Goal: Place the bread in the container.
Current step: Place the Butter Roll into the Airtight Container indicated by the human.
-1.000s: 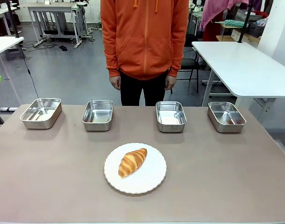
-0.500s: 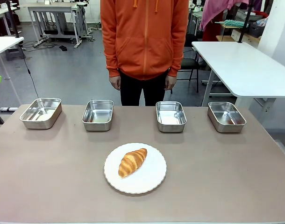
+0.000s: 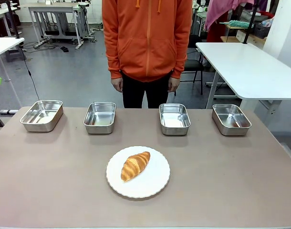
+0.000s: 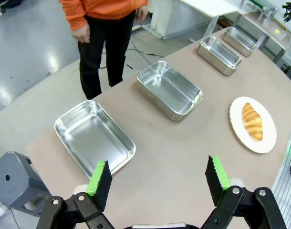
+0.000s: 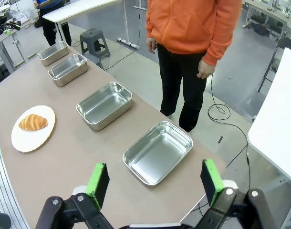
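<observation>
The bread, a golden-brown croissant (image 3: pixel 135 165), lies on a round white plate (image 3: pixel 157 183) near the table's front middle. The croissant (image 4: pixel 253 121) and its plate (image 4: pixel 238 109) also show in the left wrist view, the croissant (image 5: pixel 33 122) again in the right wrist view. Several shiny steel containers, all empty, stand in a row along the far edge; the nearest to the left gripper is a pan (image 4: pixel 94 136), the nearest to the right gripper is another (image 5: pixel 158 151). My left gripper (image 4: pixel 158 180) hangs open high above the table's left end. Above the right end my right gripper (image 5: pixel 155 180) is open too.
A person in an orange hoodie (image 3: pixel 147 36) stands behind the far edge, hands (image 3: pixel 118 85) down at the sides. A white table (image 3: pixel 245 67) stands off to the back right. A grey stool (image 5: pixel 96 40) is on the floor beyond the table.
</observation>
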Action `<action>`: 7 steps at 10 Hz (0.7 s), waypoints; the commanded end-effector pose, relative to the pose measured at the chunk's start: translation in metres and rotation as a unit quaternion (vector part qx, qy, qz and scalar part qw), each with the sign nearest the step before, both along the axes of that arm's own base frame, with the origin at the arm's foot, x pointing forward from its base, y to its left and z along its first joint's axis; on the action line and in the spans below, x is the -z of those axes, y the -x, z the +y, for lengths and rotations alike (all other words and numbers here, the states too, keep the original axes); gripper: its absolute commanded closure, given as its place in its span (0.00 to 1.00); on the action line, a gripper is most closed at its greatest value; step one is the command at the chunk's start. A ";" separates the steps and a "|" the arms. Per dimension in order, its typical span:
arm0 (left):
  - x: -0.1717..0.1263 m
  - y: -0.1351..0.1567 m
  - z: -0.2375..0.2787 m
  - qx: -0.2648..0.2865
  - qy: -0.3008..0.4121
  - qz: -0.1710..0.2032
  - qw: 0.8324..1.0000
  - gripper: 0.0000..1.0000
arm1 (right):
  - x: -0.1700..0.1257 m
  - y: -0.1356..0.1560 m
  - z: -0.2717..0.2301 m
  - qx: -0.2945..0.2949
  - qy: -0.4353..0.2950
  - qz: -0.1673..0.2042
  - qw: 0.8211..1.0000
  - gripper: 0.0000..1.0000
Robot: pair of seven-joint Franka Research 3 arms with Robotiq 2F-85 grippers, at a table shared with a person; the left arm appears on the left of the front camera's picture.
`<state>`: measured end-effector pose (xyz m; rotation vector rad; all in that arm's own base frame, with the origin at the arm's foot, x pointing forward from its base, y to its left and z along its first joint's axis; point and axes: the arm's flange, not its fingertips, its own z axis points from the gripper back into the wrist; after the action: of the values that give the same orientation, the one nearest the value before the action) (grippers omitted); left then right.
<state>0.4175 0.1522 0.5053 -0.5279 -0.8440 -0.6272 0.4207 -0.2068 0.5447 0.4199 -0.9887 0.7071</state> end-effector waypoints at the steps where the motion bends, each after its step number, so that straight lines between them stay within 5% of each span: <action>1: -0.001 0.000 0.002 -0.001 0.006 -0.004 1.000 0.00 | 0.000 -0.001 0.001 -0.002 -0.001 -0.001 1.000 0.00; 7: -0.001 0.000 0.002 -0.001 0.006 -0.004 1.000 0.00 | 0.000 -0.001 0.001 -0.002 -0.001 -0.001 1.000 0.00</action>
<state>0.4175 0.1522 0.5053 -0.5279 -0.8440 -0.6272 0.4206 -0.2068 0.5446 0.4201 -0.9886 0.7070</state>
